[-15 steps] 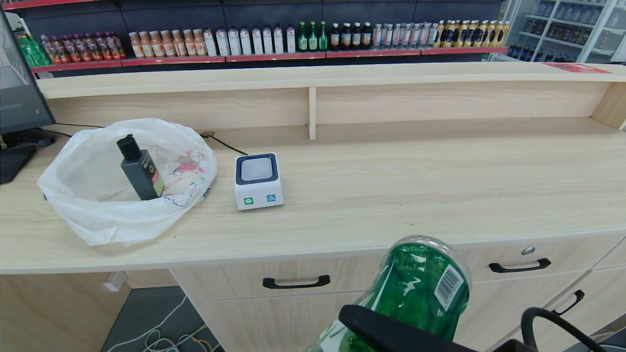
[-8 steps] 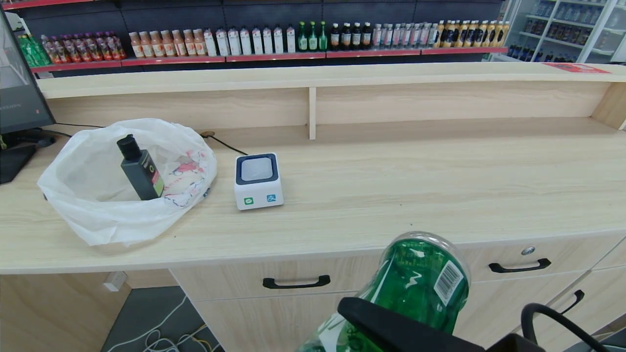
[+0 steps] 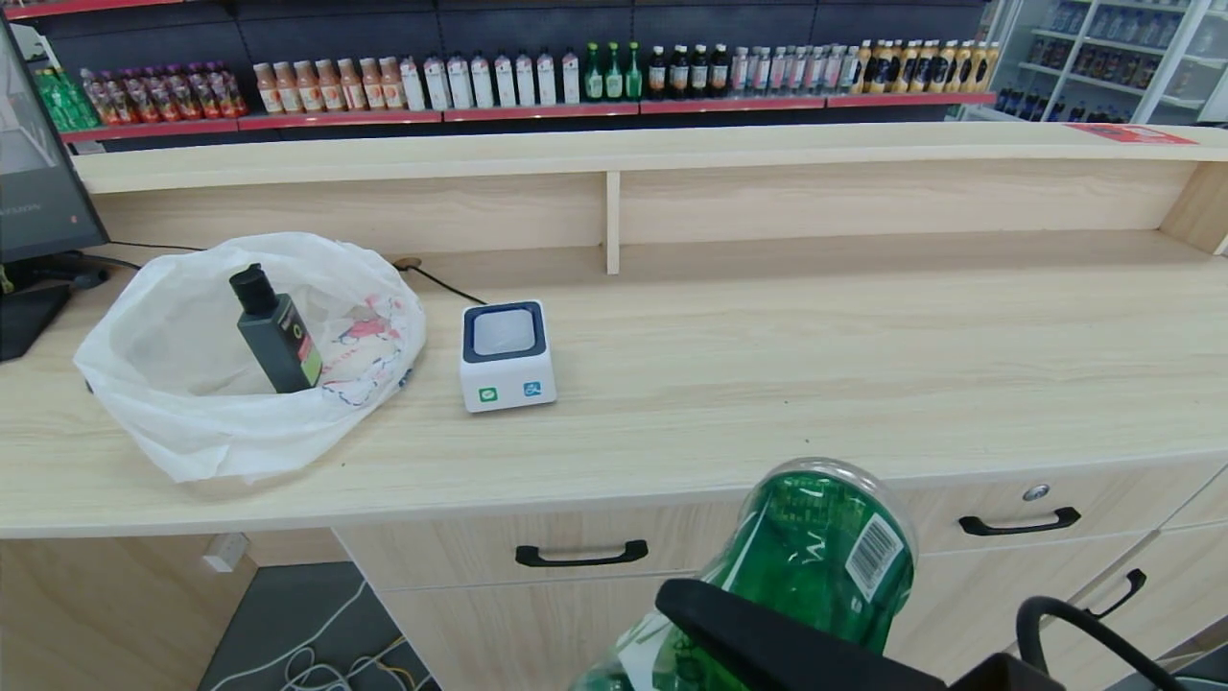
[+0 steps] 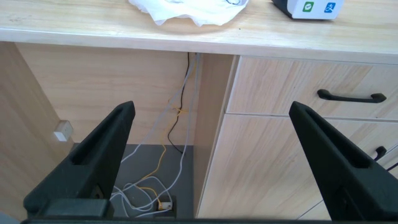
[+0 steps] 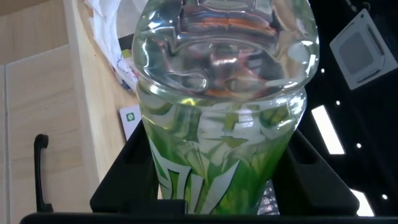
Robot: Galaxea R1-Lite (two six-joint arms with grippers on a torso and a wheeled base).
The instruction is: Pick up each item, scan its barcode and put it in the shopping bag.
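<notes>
pale wood shop counter [image 3: 767,384], drinks shelves [image 3: 576,106] behind. the right gripper [image 5: 217,186] is clamped round the body of a green bottle [image 3: 815,566], tilted with its base end uppermost, out in front of the drawers [image 3: 576,576]. the barcode [image 3: 873,559] faces upward. the scanner [image 3: 507,355] sits on the counter ahead of that gripper and off to its left. the shopping bag [image 3: 192,403] is further left past it, with a dark bottle [image 3: 276,336] already standing inside. the left gripper [image 4: 211,112] hangs low by the cabinet [image 4: 273,87], jaws wide apart, nothing in them.

what could go wrong, just guessing: the barcode points away from the scanner window, so without a wrist roll the scan probably won't read. smooth round plastic might twist or slide in the grip during that roll. the bottle is well above the counter edge, though, so a flat swing left should clear it.
</notes>
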